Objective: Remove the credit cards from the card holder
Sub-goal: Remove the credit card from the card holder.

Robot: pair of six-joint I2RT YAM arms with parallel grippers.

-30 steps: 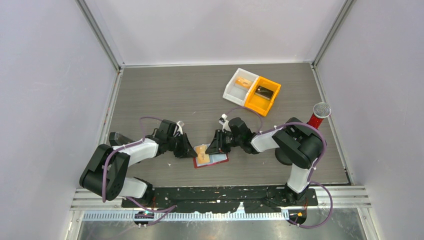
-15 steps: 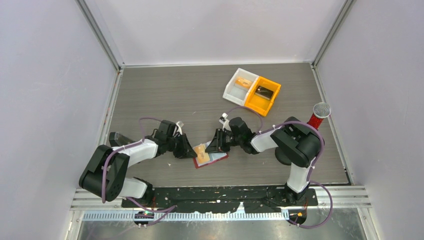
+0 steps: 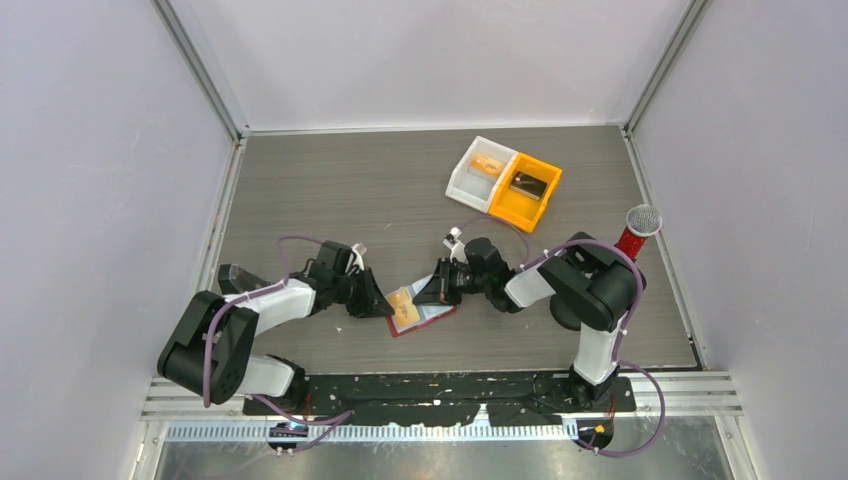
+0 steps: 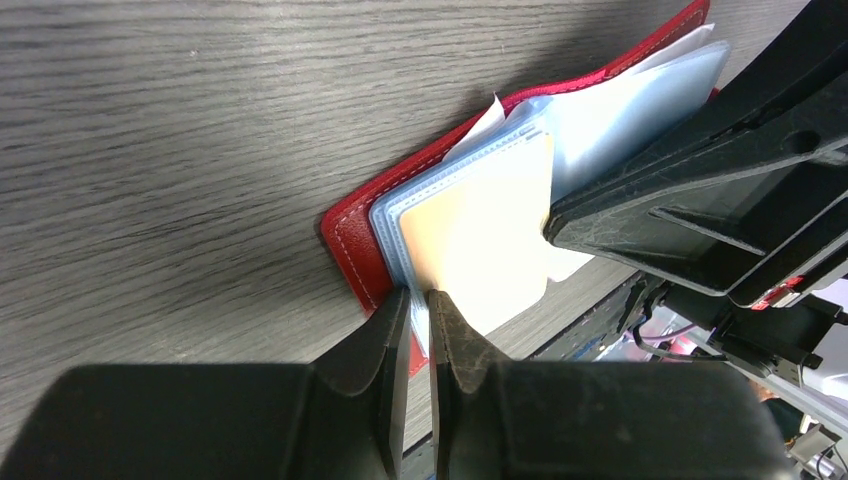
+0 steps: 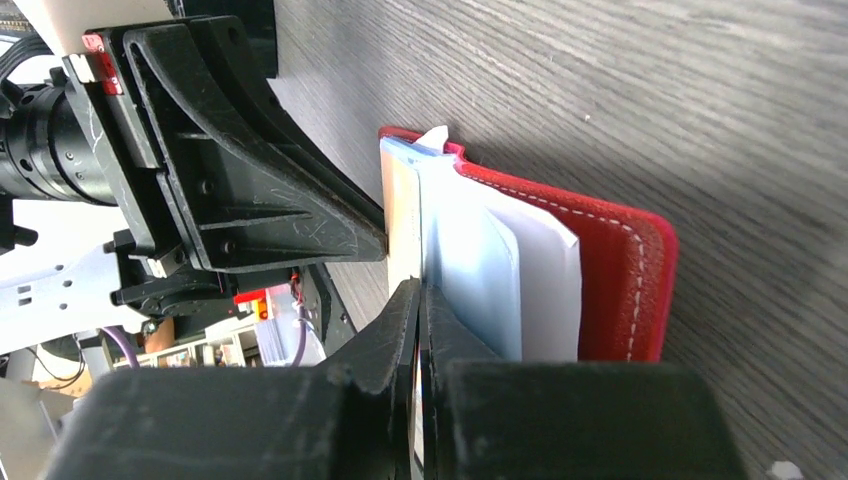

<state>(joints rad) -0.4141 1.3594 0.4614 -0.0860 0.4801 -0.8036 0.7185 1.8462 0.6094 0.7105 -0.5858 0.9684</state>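
Note:
The red card holder [image 3: 432, 320] lies open on the table between my two grippers, its pale blue sleeves fanned up. An orange-tan credit card [image 3: 402, 304] stands tilted in the leftmost sleeve. My left gripper [image 3: 381, 304] is shut on that sleeve's outer edge [image 4: 392, 250], with the card [image 4: 480, 235] just beyond its fingertips. My right gripper [image 3: 427, 294] is shut on the opposite edge of the same card [image 5: 401, 205], beside the blue sleeves [image 5: 470, 260] and the red cover [image 5: 620, 270]. How far the card sits inside the sleeve is hidden.
A white bin [image 3: 481, 171] holding a tan item and an orange bin [image 3: 525, 189] holding a dark item stand together at the back right. A red post with a mesh top [image 3: 640, 228] stands at the right edge. Metal rails border the table.
My right gripper has drawn slightly back to the right. The card and its sleeve stand a little more upright. My left gripper has barely moved.

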